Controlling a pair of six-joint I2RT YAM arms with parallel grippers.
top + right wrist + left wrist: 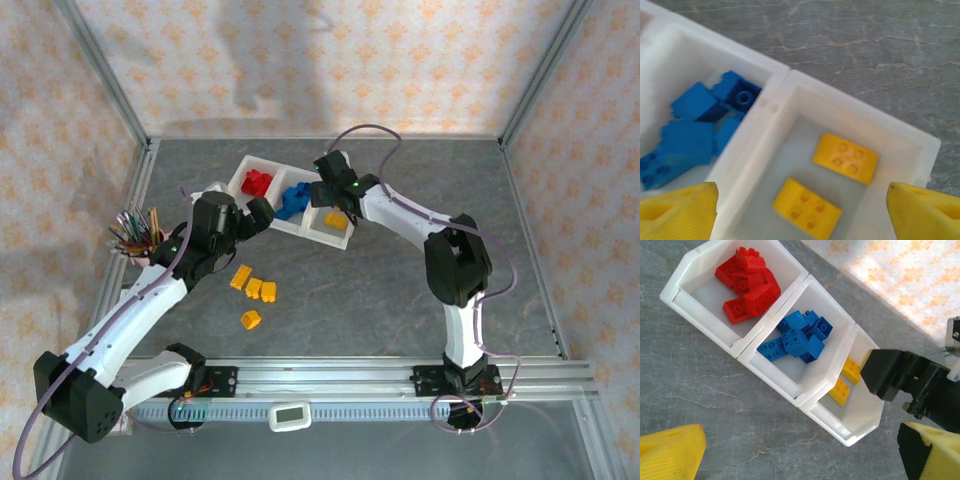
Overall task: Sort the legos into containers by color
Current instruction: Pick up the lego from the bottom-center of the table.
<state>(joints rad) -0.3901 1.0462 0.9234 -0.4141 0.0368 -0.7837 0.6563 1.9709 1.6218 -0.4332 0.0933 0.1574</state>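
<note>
Grey marbled tabletop (380, 290): containers (310, 232), four loose legos (254, 288), one cup of pencils (138, 238).
The three joined white containers sit at far centre, set at a slant to the edges. The yellow-orange legos lie on the bare surface nearer, left of centre: three clustered close together, and a fourth lego (250, 320) alone just nearer. The cup of pencils stands at the left edge, apart from the legos.

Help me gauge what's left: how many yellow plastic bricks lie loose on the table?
4 yellow plastic bricks: three clustered, one alone just below them in the top view. The left arm may hide others.
</note>
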